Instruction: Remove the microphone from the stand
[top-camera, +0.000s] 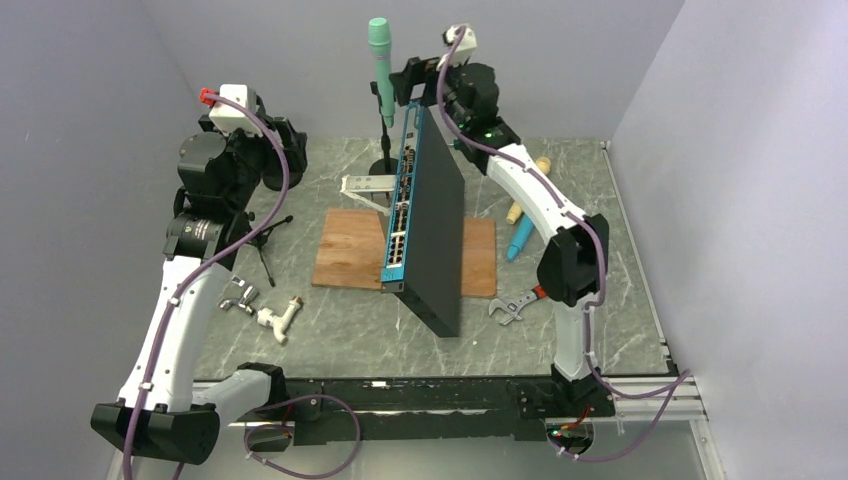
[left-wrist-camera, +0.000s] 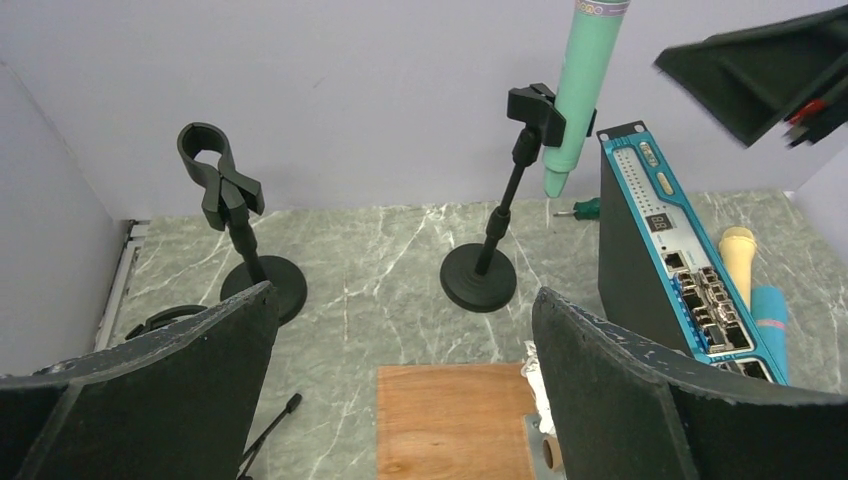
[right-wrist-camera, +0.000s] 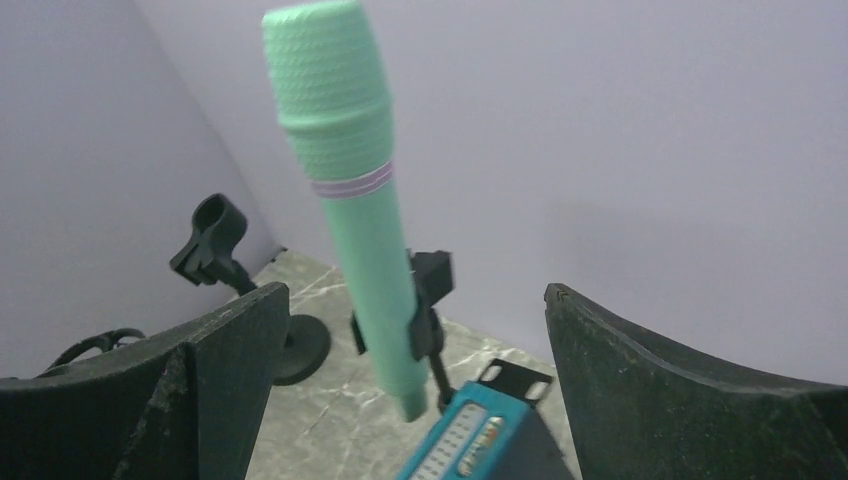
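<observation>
See green microphone (right-wrist-camera: 360, 230) clipped upright in its stand (left-wrist-camera: 480, 278) at back of worktop (top-camera: 560, 330), beside blue network switch (top-camera: 430, 230), right jaws wide open and empty close by it, left jaws wide open, empty, well left.

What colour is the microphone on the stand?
The microphone is mint green with a lilac band; right wrist view.

**Clutter Around the Wooden Board**

A black network switch (top-camera: 435, 230) with a blue port face stood on edge across the wooden board (top-camera: 345, 250). Right of the board lay a blue microphone (top-camera: 520, 240) and a cream microphone (left-wrist-camera: 738, 258). A wrench (top-camera: 512, 307) lay off its near right corner. To the board's left were a white pipe fitting (top-camera: 278, 318) and a small black tripod (top-camera: 262, 240). A second clip stand (left-wrist-camera: 215, 175) stood beyond its far left.
</observation>
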